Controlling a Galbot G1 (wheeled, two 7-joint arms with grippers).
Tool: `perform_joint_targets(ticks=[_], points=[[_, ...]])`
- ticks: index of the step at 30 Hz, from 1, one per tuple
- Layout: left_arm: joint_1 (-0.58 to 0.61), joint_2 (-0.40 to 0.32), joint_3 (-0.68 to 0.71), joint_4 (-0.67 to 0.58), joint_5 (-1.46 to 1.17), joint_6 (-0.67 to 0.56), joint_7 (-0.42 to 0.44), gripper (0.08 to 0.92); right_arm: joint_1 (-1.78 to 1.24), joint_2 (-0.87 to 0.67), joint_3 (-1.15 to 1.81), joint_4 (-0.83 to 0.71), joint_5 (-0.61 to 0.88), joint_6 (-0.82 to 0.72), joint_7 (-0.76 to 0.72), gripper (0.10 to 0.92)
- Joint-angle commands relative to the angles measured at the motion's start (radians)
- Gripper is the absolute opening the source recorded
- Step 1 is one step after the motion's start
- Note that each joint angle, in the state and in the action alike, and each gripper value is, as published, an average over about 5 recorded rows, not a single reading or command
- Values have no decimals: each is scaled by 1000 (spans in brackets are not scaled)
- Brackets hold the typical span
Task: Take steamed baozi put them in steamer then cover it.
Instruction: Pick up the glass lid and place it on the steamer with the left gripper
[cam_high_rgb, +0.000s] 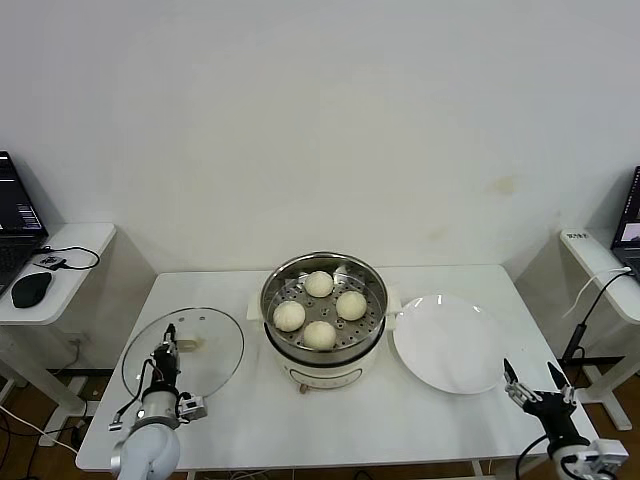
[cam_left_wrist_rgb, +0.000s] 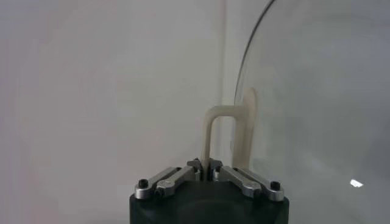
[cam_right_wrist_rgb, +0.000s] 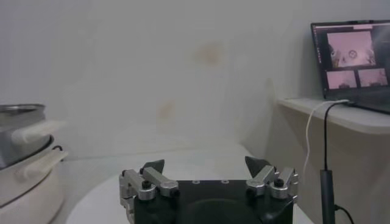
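Your steamer (cam_high_rgb: 323, 318) stands open mid-bench (cam_high_rgb: 250, 420) with four smooth cream baozi (cam_high_rgb: 319, 284) on its perforated tray — empty white plate (cam_high_rgb: 450, 345) beside it. Your left gripper (cam_left_wrist_rgb: 206, 173) has its jaws clamped on the glass lid's (cam_high_rgb: 185, 350) white handle (cam_left_wrist_rgb: 222, 137); your right gripper (cam_high_rgb: 537, 385) waits by the plate, jaws apart.

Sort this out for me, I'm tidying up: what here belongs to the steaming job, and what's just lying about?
Job: four baozi in the steamer; glass lid, its handle gripped by the left gripper; empty white plate.
Lying about: laptop, mouse.
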Motion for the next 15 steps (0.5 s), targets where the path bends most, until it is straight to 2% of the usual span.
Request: perform_joint_targets(ticks=[1,7,15], points=[[82,30,-56,-271,81,36,139,139,0,6,-8,17,4,-22,-3,823],[62,80,-38,-350,140,163,227,139,10,8,-15,19,6,-17,-3,823],[-5,44,52,-390,205,294,238,139,9,19,-23,11,-17,-14,-10,823]])
